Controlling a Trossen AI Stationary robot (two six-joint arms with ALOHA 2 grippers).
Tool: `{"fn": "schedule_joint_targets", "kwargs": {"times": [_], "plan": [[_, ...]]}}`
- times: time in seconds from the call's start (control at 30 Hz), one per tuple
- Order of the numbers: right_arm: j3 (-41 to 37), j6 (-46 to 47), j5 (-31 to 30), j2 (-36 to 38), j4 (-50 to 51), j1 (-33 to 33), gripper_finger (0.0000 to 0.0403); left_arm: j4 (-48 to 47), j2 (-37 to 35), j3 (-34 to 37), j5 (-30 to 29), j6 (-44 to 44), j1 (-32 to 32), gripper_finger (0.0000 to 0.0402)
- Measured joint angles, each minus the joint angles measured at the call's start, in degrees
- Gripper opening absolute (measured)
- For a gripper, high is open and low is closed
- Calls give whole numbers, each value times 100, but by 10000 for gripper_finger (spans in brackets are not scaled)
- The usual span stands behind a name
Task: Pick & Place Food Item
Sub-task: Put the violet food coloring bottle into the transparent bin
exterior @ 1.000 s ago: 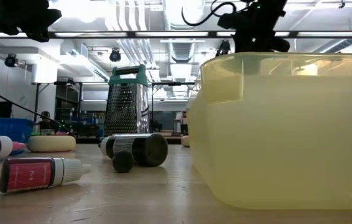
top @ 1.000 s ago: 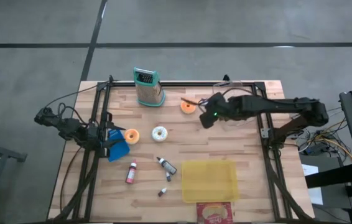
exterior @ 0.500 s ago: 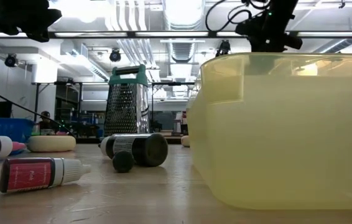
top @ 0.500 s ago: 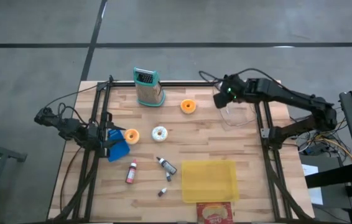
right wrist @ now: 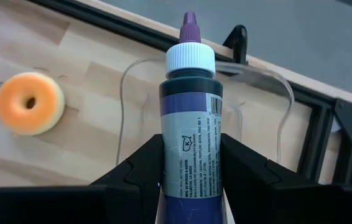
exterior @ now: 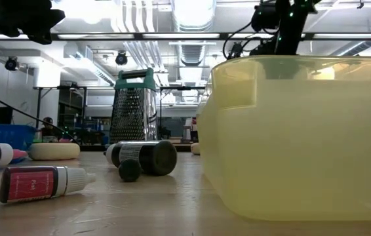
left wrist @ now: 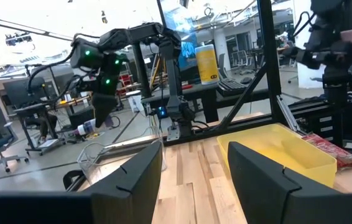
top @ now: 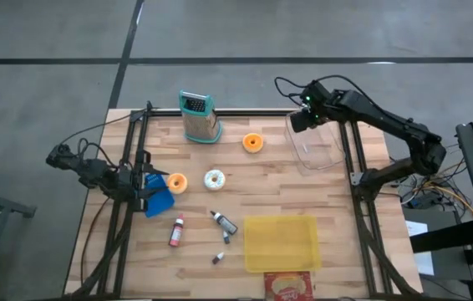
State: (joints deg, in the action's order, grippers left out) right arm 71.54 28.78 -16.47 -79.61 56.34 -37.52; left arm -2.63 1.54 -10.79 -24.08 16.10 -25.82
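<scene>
the right hand (right wrist: 188, 180) pinches a purple-capped bottle (right wrist: 188, 118) above a clear container (top: 316, 146) at the worktop's (top: 278, 180) far right edge, the left hand (left wrist: 191, 180) waits spread, and a tilted release could bounce the bottle off the rim.

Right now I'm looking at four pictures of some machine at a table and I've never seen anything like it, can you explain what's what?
It is a robot with two dark arms at a wooden table. One picture looks straight down, one sits at table height, and two come from cameras on the arms' wrists. The right claw is shut on a purple-tipped bottle, held above a clear container at the far right corner. The left claw waits open at the left edge. On the table lie three toy donuts, a grater, a yellow tub, small bottles and a red packet.
</scene>
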Motion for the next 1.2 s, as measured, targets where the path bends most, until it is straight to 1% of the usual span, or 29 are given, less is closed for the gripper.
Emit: {"fn": "schedule_joint_targets", "kwargs": {"times": [0.23,0.5,0.67,0.87,0.97,1.03,1.13,1.2], "plan": [[-27,-224,24,-595,-274,-26,134,0,0,0,0,0,0,188],[-39,107,49,-1060,-245,-27,134,-1,0,0,0,0,1,188],[-85,407,44,-1089,-227,-26,134,-2,0,0,0,0,2,188],[-122,452,27,-1083,-211,-22,134,-1,0,0,0,0,1,188],[-122,691,19,-1080,-78,14,134,0,0,0,0,0,2,188],[-128,704,-30,-1042,-15,37,134,0,0,0,0,0,1,188],[-137,702,-296,-927,45,142,134,-1,0,0,0,-1,0,188],[-135,723,-242,-818,61,201,134,0,0,0,0,0,2,188]]}}
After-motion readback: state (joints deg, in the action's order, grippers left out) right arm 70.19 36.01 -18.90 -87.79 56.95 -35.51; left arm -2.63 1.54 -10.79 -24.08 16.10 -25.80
